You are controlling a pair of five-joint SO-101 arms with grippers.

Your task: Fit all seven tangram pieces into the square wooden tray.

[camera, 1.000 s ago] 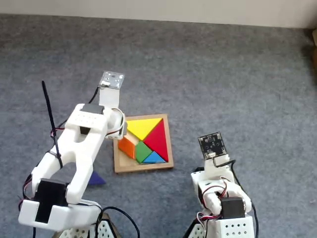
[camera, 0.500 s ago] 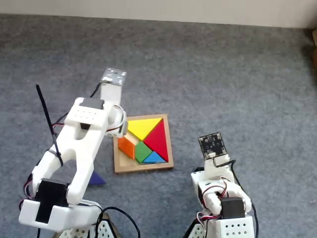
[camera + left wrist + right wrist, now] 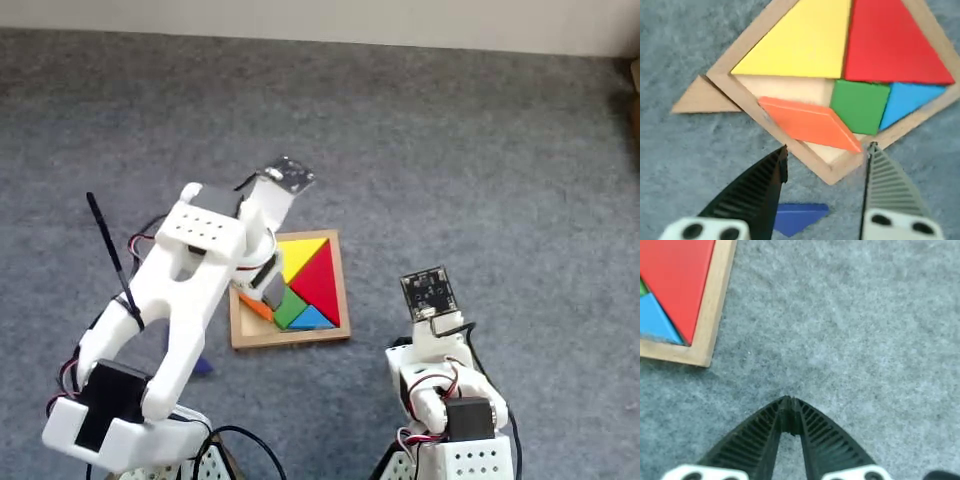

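The square wooden tray (image 3: 920, 122) holds a yellow triangle (image 3: 805, 42), a red triangle (image 3: 890, 45), a green square (image 3: 860, 105), a light blue triangle (image 3: 910, 100) and an orange parallelogram (image 3: 810, 122) lying askew over bare tray floor. A tan wooden triangle (image 3: 702, 97) rests on the carpet against the tray's outer edge. A dark blue triangle (image 3: 797, 217) lies on the carpet. My left gripper (image 3: 828, 147) hangs open over the tray's near corner, holding nothing. The left arm (image 3: 200, 270) covers the tray's (image 3: 340, 290) left part. My right gripper (image 3: 790, 407) is shut, above bare carpet.
Grey carpet surrounds the tray on all sides. The right arm (image 3: 445, 400) sits folded by its base, to the right of and nearer than the tray. In the right wrist view, a corner of the tray (image 3: 710, 320) with the red triangle (image 3: 680, 280) lies apart from the fingers.
The left arm has swung right and turned its wrist, so it now hangs over the tray's left part. The right arm has not moved.
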